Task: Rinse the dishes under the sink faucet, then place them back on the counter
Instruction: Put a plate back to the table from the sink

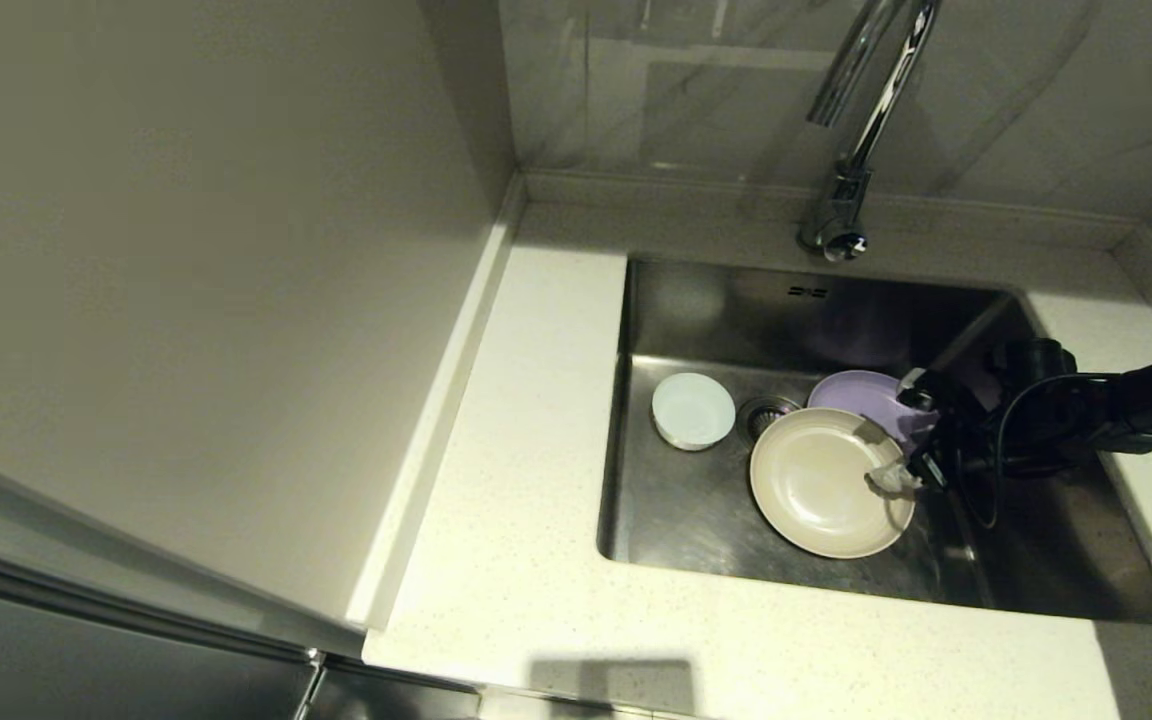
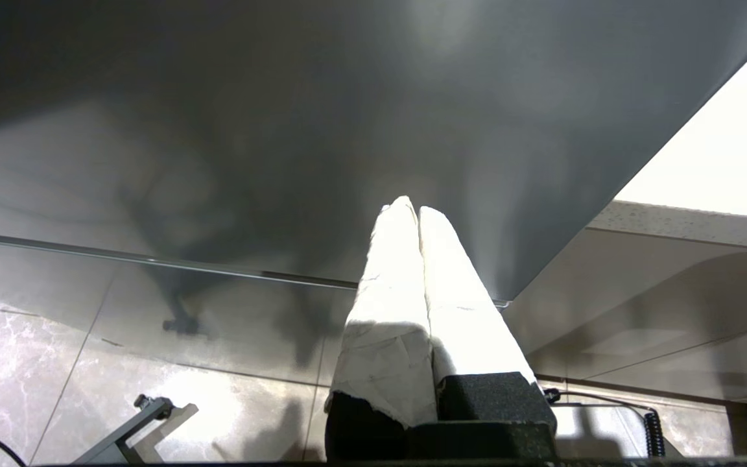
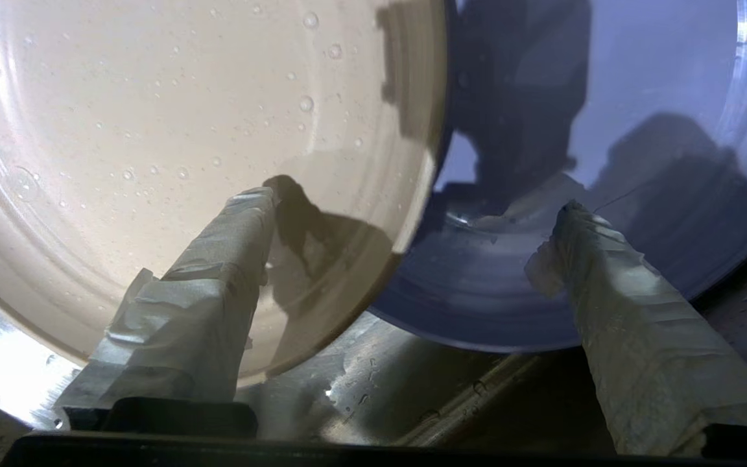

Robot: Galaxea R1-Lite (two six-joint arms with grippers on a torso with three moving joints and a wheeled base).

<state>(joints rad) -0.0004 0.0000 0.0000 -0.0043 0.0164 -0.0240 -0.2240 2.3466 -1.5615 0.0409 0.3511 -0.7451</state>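
Taped fingers (image 3: 208, 285) spread wide over two wet plates in the sink.

Right gripper (image 1: 906, 440) hung with jaws fully apart and held nothing: one finger lay over the beige plate (image 1: 826, 482), the other over the lilac plate (image 1: 861, 392), which the beige rim overlapped. That straddle probably suited closing on the beige edge. Droplets beaded the beige face, so it looked rinsed. Beyond, the bowl (image 1: 693, 409) sat beside the drain, all inside the sink (image 1: 1056, 560), below the faucet (image 1: 851, 150); the counter (image 1: 526, 560) held no dishes. Left gripper (image 2: 420, 224) was parked away, fingers pressed together.
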